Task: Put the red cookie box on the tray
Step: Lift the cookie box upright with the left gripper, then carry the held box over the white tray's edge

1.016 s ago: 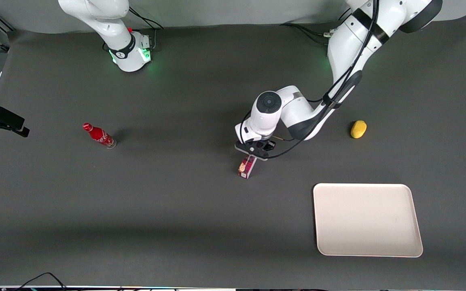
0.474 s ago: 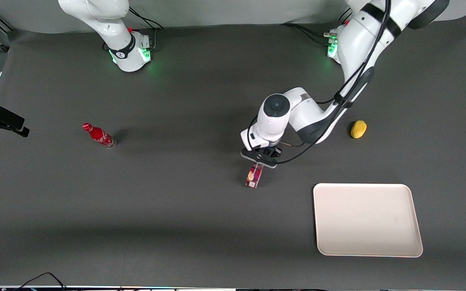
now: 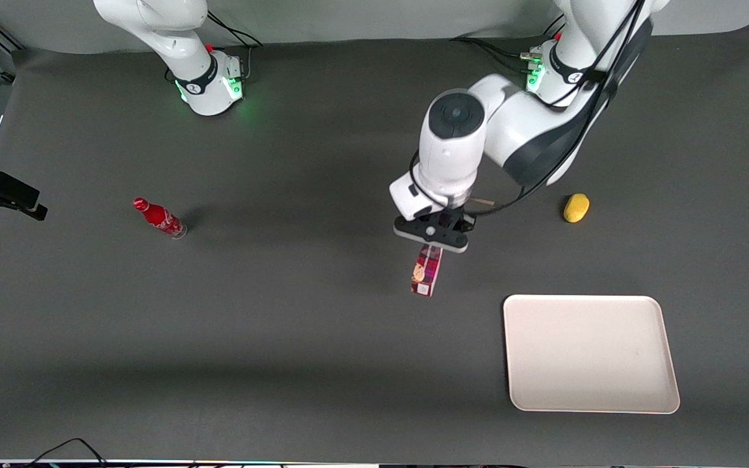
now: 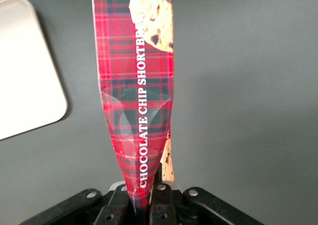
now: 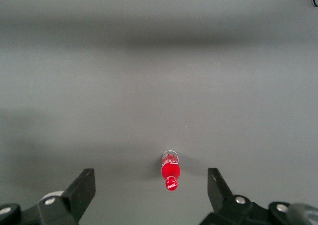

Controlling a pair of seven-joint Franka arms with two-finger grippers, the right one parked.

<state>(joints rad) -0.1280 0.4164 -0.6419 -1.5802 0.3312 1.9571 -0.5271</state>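
My left gripper point(image 3: 432, 246) hangs above the dark table, shut on one end of the red cookie box point(image 3: 426, 271). The box is a long dark-red plaid carton with cookie pictures; it hangs down from the fingers, lifted off the table. In the left wrist view the red cookie box point(image 4: 141, 96) is pinched and crumpled between the black fingers point(image 4: 161, 205) of the gripper point(image 4: 143, 207). The cream-white tray point(image 3: 589, 354) lies flat, nearer the front camera than the box and toward the working arm's end. A corner of the tray point(image 4: 25, 71) shows beside the box in the wrist view.
A small red bottle point(image 3: 158, 218) stands toward the parked arm's end of the table; the right wrist view shows the bottle point(image 5: 170, 171) too. A yellow lemon-like object point(image 3: 576, 207) lies toward the working arm's end, farther from the camera than the tray.
The gripper has risen with the box held in it and shifted toward the tray's end of the table. The box left the table surface.
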